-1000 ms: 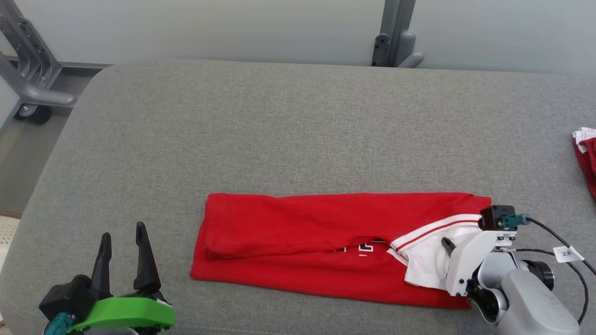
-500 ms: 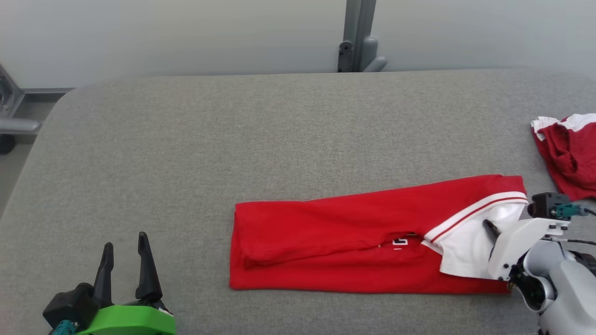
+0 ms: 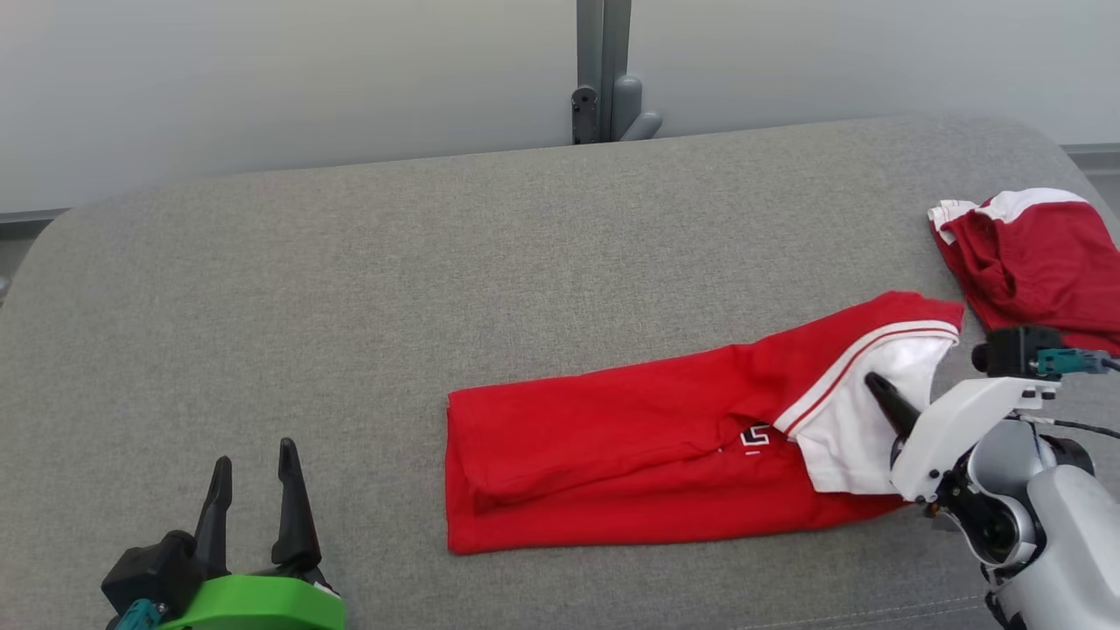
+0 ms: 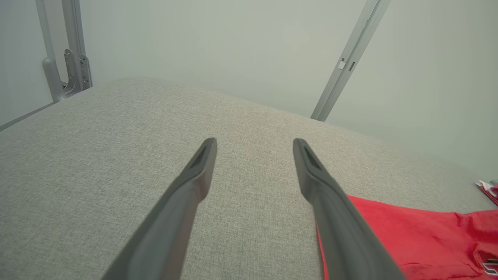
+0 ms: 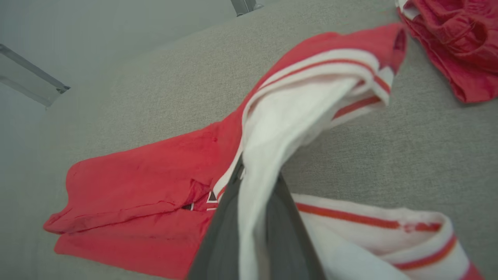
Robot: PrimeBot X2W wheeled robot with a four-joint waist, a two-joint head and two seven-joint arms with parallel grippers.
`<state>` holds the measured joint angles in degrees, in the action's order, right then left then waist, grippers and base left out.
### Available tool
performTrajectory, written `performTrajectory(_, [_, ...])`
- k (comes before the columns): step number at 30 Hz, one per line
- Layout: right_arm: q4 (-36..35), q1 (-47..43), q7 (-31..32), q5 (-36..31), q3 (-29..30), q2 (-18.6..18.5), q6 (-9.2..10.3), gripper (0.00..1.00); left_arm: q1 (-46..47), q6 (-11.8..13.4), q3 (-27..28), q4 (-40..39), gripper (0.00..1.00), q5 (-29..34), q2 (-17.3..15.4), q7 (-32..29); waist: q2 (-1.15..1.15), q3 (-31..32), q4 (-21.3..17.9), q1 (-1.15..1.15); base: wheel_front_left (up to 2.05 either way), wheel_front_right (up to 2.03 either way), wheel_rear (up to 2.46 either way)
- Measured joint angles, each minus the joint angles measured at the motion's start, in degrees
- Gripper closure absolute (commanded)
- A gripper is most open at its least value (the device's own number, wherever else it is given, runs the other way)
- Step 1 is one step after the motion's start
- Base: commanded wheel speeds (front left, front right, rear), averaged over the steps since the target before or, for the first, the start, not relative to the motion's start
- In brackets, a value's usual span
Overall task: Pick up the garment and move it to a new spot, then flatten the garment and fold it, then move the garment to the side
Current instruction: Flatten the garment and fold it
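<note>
The red shirt [image 3: 612, 455] lay near the front of the grey fabric-covered table [image 3: 350, 289], right of centre. It was folded lengthwise into a long narrow band, with its left end square and flat. Its right end, a white panel with red stripes [image 3: 844, 429], was bunched and raised off the table, so the band slanted toward the far right. My right fingers [image 3: 885, 402] were pinched shut on that white cloth; in the right wrist view the fabric draped over and between them. My left fingers [image 3: 291, 499] stood spread wide with nothing in them, above bare table at the front left, well apart from the shirt. A second red and white garment [image 3: 1032, 262] lay crumpled at the table's far right edge, near the lifted end but not touching it. A grey wall and a metal post [image 3: 604, 79] stood behind. I judged the flattening and the lengthwise fold done. What remained was perhaps a crosswise fold, and then setting the shirt aside.
</note>
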<state>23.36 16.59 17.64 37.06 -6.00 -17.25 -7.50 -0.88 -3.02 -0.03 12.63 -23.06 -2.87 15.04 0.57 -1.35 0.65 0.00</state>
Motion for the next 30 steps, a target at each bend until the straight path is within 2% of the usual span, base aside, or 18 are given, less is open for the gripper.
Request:
performTrajectory(7, [-9.4,-1.7,4.4,2.1,-4.0,3.3,0.01,1.0,0.0,0.0,-0.4,0.2,0.0,0.0,0.0,0.0,0.0,0.1,0.8,0.0,0.0,0.0,0.0])
performTrajectory(8, [-11.1,-1.8,5.4,2.3,-5.6,4.6,0.01,1.0,0.1,0.0,-0.5,0.2,0.0,0.0,0.0,0.0,0.0,0.1,1.2,0.0,0.0,0.0,0.0])
performTrajectory(13, [-12.5,-1.6,7.0,2.6,-9.5,8.7,0.01,1.0,0.2,0.0,-0.7,0.3,0.0,0.0,0.0,0.0,0.0,0.2,2.3,0.0,0.0,0.0,0.0])
performTrajectory(20, [-7.2,1.3,4.3,2.0,-13.0,13.2,0.02,1.0,0.9,-0.1,-1.7,0.7,0.0,-0.2,0.0,0.0,0.0,0.0,4.6,0.0,0.0,0.0,0.0])
performTrajectory(26, [0.6,4.5,0.4,3.0,-15.9,14.3,0.02,1.0,2.2,-0.4,-2.8,1.3,0.0,-0.9,0.0,0.0,0.0,-0.4,7.0,0.0,0.0,0.0,0.0])
performTrajectory(30, [4.9,7.3,-2.6,7.6,-19.1,14.3,0.02,1.0,2.6,-0.4,-3.7,1.6,0.0,-1.1,0.0,0.0,0.0,-0.8,8.6,0.0,0.0,0.0,0.0])
